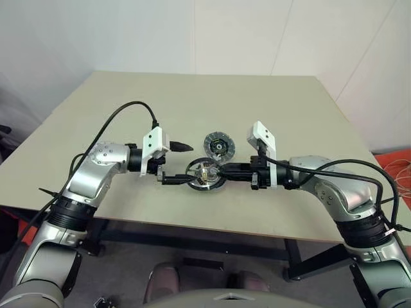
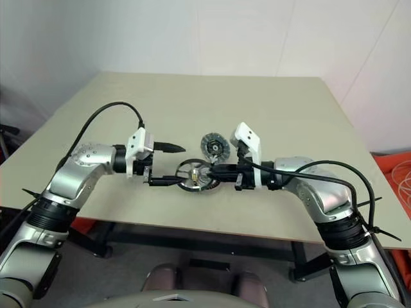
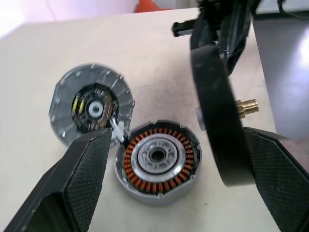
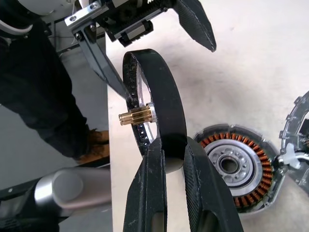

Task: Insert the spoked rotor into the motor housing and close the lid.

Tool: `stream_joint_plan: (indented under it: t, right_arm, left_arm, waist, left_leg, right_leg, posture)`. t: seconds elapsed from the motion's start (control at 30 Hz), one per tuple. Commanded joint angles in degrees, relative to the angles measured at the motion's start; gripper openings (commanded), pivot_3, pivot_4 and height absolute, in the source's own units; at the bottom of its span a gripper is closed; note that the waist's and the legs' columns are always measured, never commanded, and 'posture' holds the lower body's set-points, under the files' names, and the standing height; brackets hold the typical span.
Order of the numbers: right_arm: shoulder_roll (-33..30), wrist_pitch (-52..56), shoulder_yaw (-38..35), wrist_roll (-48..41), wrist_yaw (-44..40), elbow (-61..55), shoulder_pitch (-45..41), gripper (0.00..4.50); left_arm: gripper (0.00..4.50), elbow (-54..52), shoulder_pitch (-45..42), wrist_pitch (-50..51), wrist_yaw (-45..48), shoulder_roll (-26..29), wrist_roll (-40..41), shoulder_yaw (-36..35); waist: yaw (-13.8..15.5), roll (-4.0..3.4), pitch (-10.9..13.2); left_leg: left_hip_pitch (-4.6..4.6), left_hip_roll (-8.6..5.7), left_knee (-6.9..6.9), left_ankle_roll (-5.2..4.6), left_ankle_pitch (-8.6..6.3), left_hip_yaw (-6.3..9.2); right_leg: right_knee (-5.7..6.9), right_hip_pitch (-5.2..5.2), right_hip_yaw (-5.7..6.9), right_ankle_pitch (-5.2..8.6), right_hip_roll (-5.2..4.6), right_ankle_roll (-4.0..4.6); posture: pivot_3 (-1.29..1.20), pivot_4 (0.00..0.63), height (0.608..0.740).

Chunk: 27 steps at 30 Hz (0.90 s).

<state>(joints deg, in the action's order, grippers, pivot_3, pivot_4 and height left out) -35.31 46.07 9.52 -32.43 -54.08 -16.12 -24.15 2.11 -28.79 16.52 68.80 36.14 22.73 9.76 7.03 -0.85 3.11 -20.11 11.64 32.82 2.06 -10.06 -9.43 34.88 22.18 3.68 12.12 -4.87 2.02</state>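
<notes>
Black fingers of the left claw stood spread wide, one finger above and one below, with the rotor's rim between them, near the lower finger. The claw pointed toward the rotor and was open around its rim; I could not tell from the head views whether the lower fingertip touched the rim.

Just right of that claw, the spoked rotor was held on edge above the worktop. Its black rim faced the left claw, and a small brass pinion projected from its hub.

The right claw was pressed together on the rotor's rim, pinching it from the side opposite the left claw. Both of its fingers lay against the black band.

The motor housing lay flat on the worktop below the rotor, near the right claw's fingertips. Its ring of copper coils faced up and its centre was open.

The lid lay flat on the worktop just beyond the housing, further from both claws. In the left wrist view their rims appeared touching or nearly so. Its dark ring and small hub faced up.
</notes>
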Motion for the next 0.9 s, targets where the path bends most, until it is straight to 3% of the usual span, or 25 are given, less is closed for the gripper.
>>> stream_joint_plan:
  t: [0.03, 0.33, 0.63, 0.9]
  right_arm:
    - [0.51, -2.24, -0.32, 0.94, -0.07, -0.02, -1.38, 0.2]
    - [3.92, -4.66, 0.16, 4.73, 3.85, 1.56, -2.63, 0.03]
    - [5.58, -9.72, 0.37, 10.05, 6.78, 2.41, -3.35, 0.03]
    - [1.77, -12.91, 1.98, 14.8, 3.84, 5.44, -2.37, 0.03]
  left_arm:
    - [4.5, -0.82, -1.17, 7.15, -0.21, 3.08, 4.74, -6.29]
    - [4.5, -6.41, 0.69, 16.41, 0.6, 4.81, 9.6, -7.83]
    - [4.5, -0.46, -0.17, 27.36, -5.9, 6.5, 18.4, -21.46]
    - [4.5, -0.5, 5.81, 27.46, -7.61, 8.62, 16.69, -23.12]
  waist:
    - [-0.02, 0.0, 0.0]
    - [-0.01, 0.0, 0.0]
    - [-0.24, 0.03, 0.01]
    - [-0.07, 0.09, 0.01]
  left_leg:
    - [0.0, 0.0, 0.0, 0.01, 0.0, 0.0]
    - [0.02, -0.01, 0.02, -0.01, 0.0, -0.03]
    - [0.03, 0.05, 0.06, 0.04, 0.02, -0.04]
    - [0.01, 0.04, 0.06, 0.0, 0.0, -0.04]
  right_leg:
    - [0.02, 0.0, 0.0, 0.0, 0.0, 0.0]
    - [0.03, -0.01, -0.04, -0.01, -0.01, 0.05]
    - [0.12, 0.04, -0.05, 0.02, 0.06, 0.01]
    - [0.07, 0.03, -0.06, 0.03, 0.05, 0.01]
  posture:
    - [0.0, 0.0, 0.74]
    - [0.0, 0.0, 0.74]
    - [0.0, 0.0, 0.74]
    - [0.0, 0.0, 0.74]
